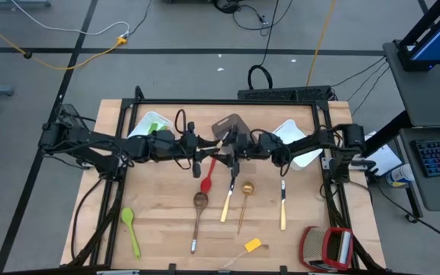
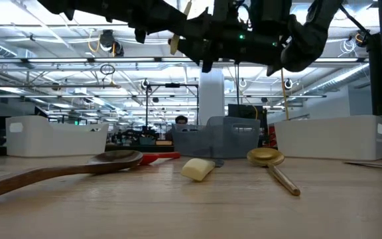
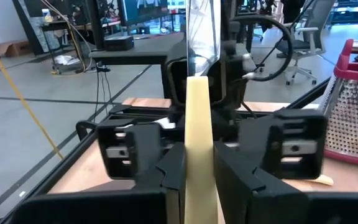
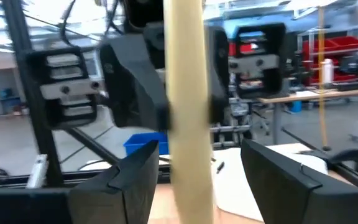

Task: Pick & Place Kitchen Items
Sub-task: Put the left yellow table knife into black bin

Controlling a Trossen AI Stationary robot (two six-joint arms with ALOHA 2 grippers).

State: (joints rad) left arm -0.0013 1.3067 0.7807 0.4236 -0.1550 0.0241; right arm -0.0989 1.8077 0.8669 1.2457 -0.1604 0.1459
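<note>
Both arms reach in over the middle of the wooden table (image 1: 159, 229) and meet above it. The left gripper (image 1: 197, 149) is clamped on a pale-handled knife (image 3: 197, 143), holding it upright well clear of the tabletop, with the silver blade rising above the handle. The right gripper (image 1: 234, 153) faces it from the other side; its 2 fingers (image 4: 135, 180) stand wide apart on either side of the handle without touching it.

The knife looks light, stiff and smooth, so it could swivel or slip in a loose pinch. The safest hold is probably on the flat handle, on the free stretch beside the left fingers and away from the blade.

Below, other utensils lie flat and apart from each other: a red spoon (image 1: 207, 179), a brown wooden spoon (image 1: 198, 214), a second knife (image 1: 228, 200), a gold spoon (image 1: 244, 200), a third knife (image 1: 283, 206), a green spoon (image 1: 131, 229) and a small yellow piece (image 1: 253, 245).

A white bin (image 1: 147, 124) sits at the far left, another white bin (image 1: 296, 141) at the far right, and a grey bin (image 1: 231, 126) between them. A red-and-silver grater (image 1: 327, 246) stands at the near right corner. There is open air around the raised knife. The 2 grippers are crowded close, so the room lies in backing apart.
</note>
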